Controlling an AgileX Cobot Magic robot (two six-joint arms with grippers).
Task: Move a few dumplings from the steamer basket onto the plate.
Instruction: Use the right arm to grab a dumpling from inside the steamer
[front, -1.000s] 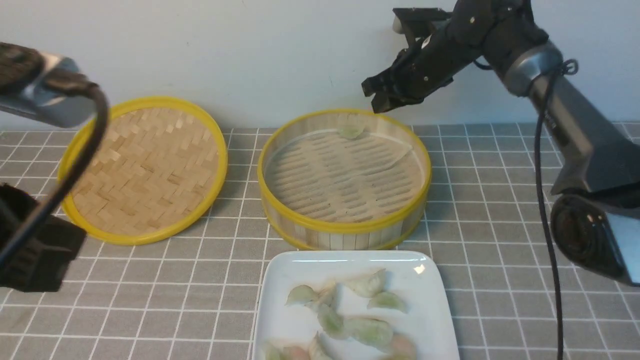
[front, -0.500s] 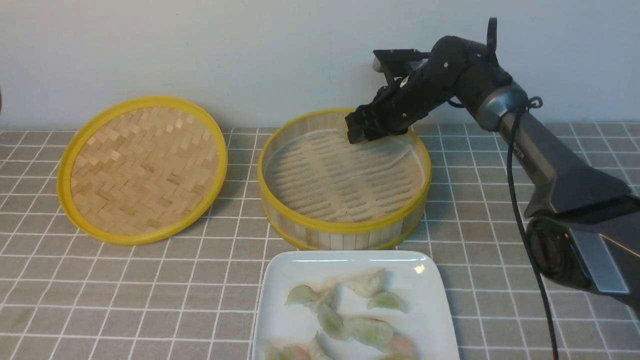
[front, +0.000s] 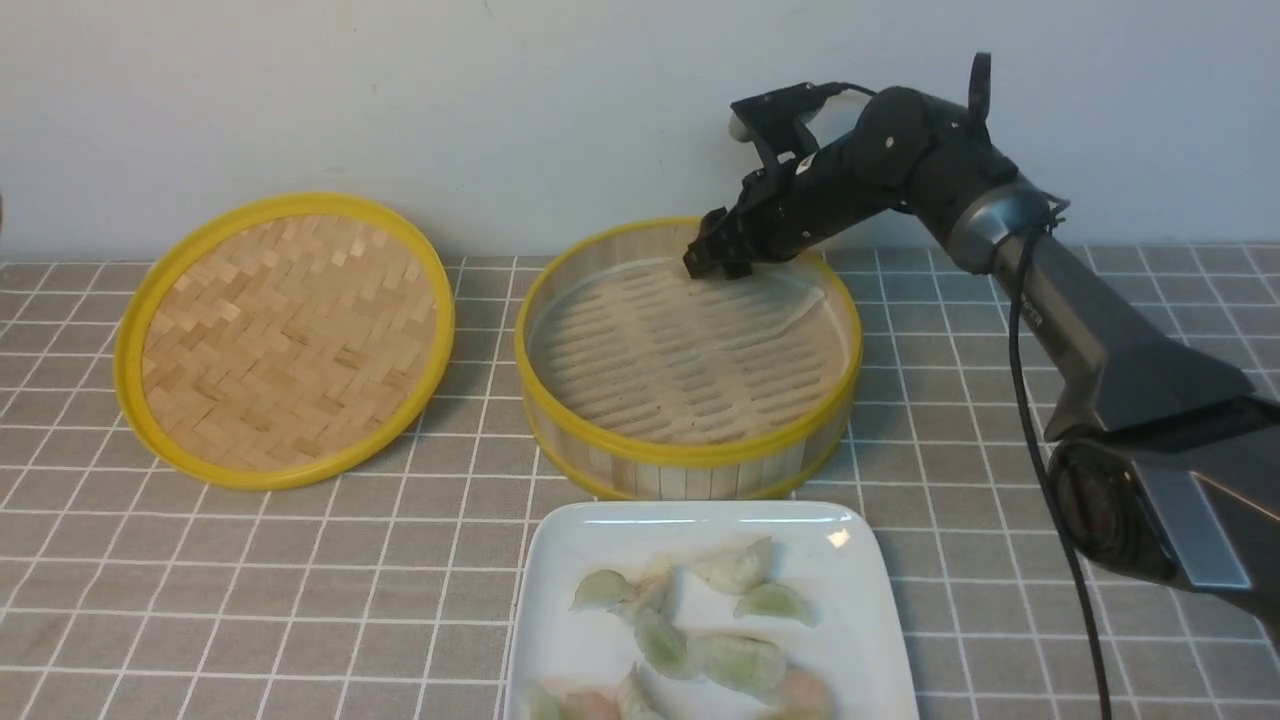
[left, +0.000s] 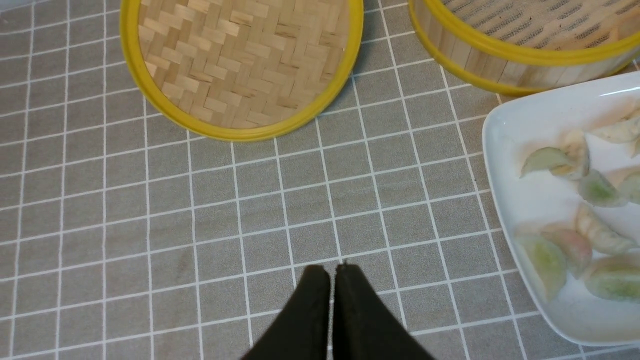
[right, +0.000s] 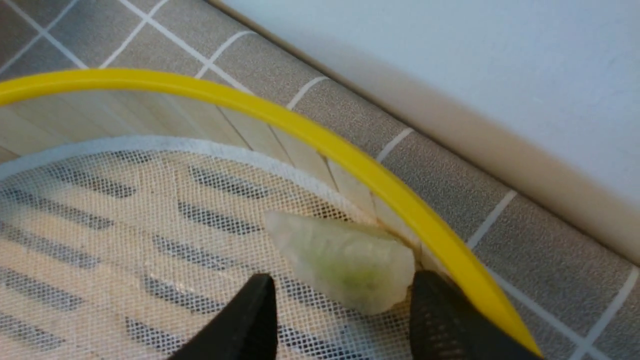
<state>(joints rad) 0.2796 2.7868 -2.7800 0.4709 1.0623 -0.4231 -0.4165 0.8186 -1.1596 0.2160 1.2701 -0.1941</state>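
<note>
The steamer basket (front: 690, 455) stands mid-table with its mesh liner. One pale green dumpling (right: 345, 260) lies on the liner against the basket's far wall (right: 300, 130). My right gripper (front: 712, 260) (right: 342, 295) is down inside the basket at that wall, open, its fingers straddling the dumpling without clamping it. The white plate (front: 600, 535) (left: 505, 150) at the front holds several dumplings (front: 740, 662) (left: 550, 160). My left gripper (left: 331, 272) hovers shut and empty over bare tablecloth, left of the plate; it is out of the front view.
The basket's flat woven lid (front: 285, 340) (left: 240, 65) lies left of the basket. A white wall (front: 400, 100) runs close behind the basket. Grey checked cloth covers the table.
My right gripper came down from above the basket's far rim into the basket and opened wide around the dumpling. The left arm left the front view.
</note>
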